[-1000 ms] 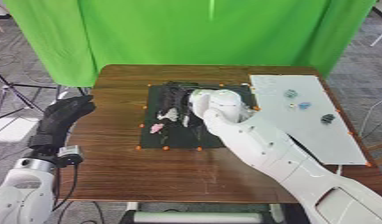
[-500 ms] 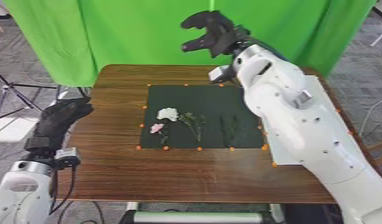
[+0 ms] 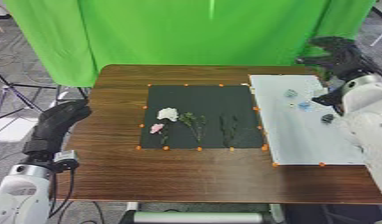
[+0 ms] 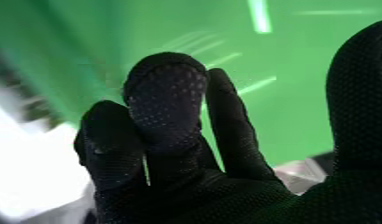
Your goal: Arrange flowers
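Observation:
In the head view, my right hand (image 3: 340, 62) is open above the white board's far right side, holding nothing. My left hand (image 3: 59, 120) is open at the table's left edge. On the dark mat (image 3: 214, 97) lie a white flower (image 3: 167, 114), a pink flower (image 3: 156, 128), a leafy green stem (image 3: 194, 122) and a darker green sprig (image 3: 229, 129). Small bluish flowers (image 3: 304, 105), a pale green one (image 3: 290, 93) and a dark one (image 3: 327, 118) lie on the white board. In the right wrist view, my right hand (image 4: 170, 120) has its fingers partly curled.
The white board (image 3: 303, 145) lies right of the mat on the brown table (image 3: 170, 175). Orange markers (image 3: 200, 148) line the edges of the mat and board. A green curtain (image 3: 196, 35) hangs behind the table.
My right hand has moved from over the mat, up past the table's far edge, then right to above the board's far side. My left arm has stayed almost still.

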You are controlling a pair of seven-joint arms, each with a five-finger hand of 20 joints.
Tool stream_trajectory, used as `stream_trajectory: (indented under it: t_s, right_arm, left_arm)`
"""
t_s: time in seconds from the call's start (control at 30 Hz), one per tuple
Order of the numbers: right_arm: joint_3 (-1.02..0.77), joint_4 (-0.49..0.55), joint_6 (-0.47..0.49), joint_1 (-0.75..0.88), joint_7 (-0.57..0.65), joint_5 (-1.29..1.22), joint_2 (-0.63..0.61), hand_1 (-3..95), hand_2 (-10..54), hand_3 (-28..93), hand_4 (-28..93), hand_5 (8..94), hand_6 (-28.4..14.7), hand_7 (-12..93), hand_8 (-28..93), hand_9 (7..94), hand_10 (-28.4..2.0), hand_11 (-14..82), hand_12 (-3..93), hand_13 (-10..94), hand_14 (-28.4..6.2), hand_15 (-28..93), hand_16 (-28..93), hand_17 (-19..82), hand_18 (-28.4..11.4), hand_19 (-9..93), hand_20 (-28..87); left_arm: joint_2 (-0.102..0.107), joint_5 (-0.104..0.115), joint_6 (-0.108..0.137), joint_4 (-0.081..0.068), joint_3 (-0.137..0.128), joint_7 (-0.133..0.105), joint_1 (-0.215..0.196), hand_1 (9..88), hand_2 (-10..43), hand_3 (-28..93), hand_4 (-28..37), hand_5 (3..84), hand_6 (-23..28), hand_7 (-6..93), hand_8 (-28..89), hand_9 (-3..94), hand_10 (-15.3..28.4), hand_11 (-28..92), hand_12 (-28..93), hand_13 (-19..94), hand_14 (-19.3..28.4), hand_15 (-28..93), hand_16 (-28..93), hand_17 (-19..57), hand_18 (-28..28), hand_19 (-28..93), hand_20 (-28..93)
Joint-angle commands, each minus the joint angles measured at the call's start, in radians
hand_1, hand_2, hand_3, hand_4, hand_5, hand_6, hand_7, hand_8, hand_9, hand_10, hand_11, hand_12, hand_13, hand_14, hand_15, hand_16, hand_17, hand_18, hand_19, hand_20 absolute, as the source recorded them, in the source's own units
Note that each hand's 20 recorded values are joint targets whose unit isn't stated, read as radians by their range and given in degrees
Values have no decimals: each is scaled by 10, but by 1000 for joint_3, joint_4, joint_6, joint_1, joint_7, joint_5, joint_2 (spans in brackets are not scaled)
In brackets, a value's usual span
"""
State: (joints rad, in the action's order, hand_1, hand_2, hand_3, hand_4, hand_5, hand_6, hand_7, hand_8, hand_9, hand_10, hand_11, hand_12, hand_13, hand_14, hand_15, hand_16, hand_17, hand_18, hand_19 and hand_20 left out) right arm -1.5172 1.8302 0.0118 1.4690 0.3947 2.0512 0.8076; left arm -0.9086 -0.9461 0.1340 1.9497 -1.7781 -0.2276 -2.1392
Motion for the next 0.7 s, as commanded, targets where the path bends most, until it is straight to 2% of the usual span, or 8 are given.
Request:
stream_trajectory:
  t_s: [0.03,0.1,0.23,0.37,0.5,0.67,0.7]
  right_arm:
    - [-31,-49,9,161,54,26,12,253,-95,599,-161,430,-17,57,-44,439,-192,48,116,860,-34,573,298,571,-152,932,485]
    - [-35,-63,20,167,60,28,14,256,-95,596,-159,431,-18,56,-43,439,-192,48,116,859,-34,573,298,571,-153,932,485]
    - [-37,-85,69,163,79,35,6,259,-95,597,-155,431,-20,56,-42,435,-185,47,116,854,-37,574,300,564,-158,932,486]
    - [-44,-106,74,171,87,39,4,265,-95,604,-152,435,-18,58,-42,428,-179,47,117,848,-39,577,298,558,-162,932,483]
    - [-52,-120,73,187,98,46,5,268,-95,605,-150,439,-16,64,-43,428,-179,47,119,849,-38,579,295,559,-162,932,481]
    - [-69,-124,104,216,108,45,6,272,-95,610,-149,451,-9,73,-44,431,-176,48,121,849,-38,581,292,558,-161,932,482]
    - [-69,-126,113,218,109,52,7,273,-95,612,-148,458,-5,76,-45,433,-174,49,121,848,-38,581,292,558,-161,932,483]
  left_arm:
    - [-19,4,-17,-1,8,-4,-3,317,-70,635,-137,456,31,217,-89,462,129,256,159,384,166,176,35,57,115,80,150]
    - [-18,8,-13,-1,12,-4,3,316,-69,636,-136,456,31,216,-89,462,129,256,159,384,166,174,34,56,115,81,150]
    - [-22,1,-25,4,11,2,8,317,-69,635,-136,457,31,216,-88,462,129,255,159,383,166,174,35,55,116,82,151]
    - [-27,-3,-27,10,14,1,5,316,-69,636,-136,456,30,216,-88,462,129,255,159,383,166,174,35,54,116,81,150]
    - [-30,2,-25,12,12,3,-2,316,-69,636,-136,456,30,215,-88,461,128,254,159,383,166,173,35,54,116,81,149]
    - [-34,-1,-34,8,6,12,-4,316,-68,635,-136,456,30,215,-88,461,129,254,159,382,166,172,35,53,118,85,151]
    - [-34,1,-27,9,6,12,-7,316,-68,635,-136,456,30,215,-88,461,129,253,159,382,166,172,36,53,118,86,152]
